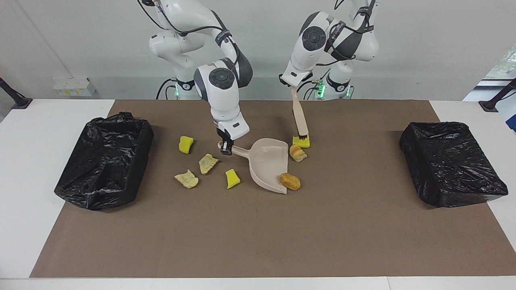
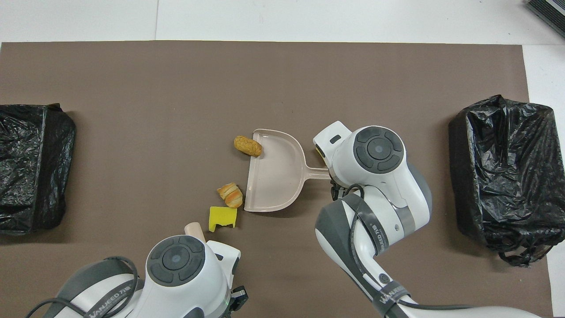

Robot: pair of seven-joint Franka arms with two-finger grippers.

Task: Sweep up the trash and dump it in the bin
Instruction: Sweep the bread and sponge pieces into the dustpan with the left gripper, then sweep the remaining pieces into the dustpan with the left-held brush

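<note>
Dustpan (image 1: 269, 163) lies flat near the middle of the brown mat (image 1: 258, 233), its straight open lip turned toward the left arm's end of the table, its handle clamped in the right gripper (image 1: 225, 148), whose fingers are closed on it. The left gripper (image 1: 293, 85) is closed on the top of a beige brush (image 1: 299, 117), which hangs nearly upright with its dark bristles just beside a yellow sponge chunk (image 1: 301, 141).

Trash is scattered on both sides of the pan. At the lip, a golden-brown roll (image 1: 290, 181) touches the corner farther from the robots, and a striped bread piece (image 1: 298, 153) sits just beside the lip's nearer corner, with the sponge chunk near the brush next to it. Toward the right arm's end lie four more scraps: a yellow sponge piece (image 1: 186, 144), two tan flaky pieces (image 1: 208, 163) (image 1: 187, 179), and another yellow chunk (image 1: 232, 178) close to the pan's rounded back.

A black-lined bin (image 1: 105, 159) stands at the right arm's end of the mat and a second bin (image 1: 451, 163) at the left arm's end, each well apart from the scraps. The mat between the pan's lip and the second bin is open, as is the wide strip farther from the robots.
</note>
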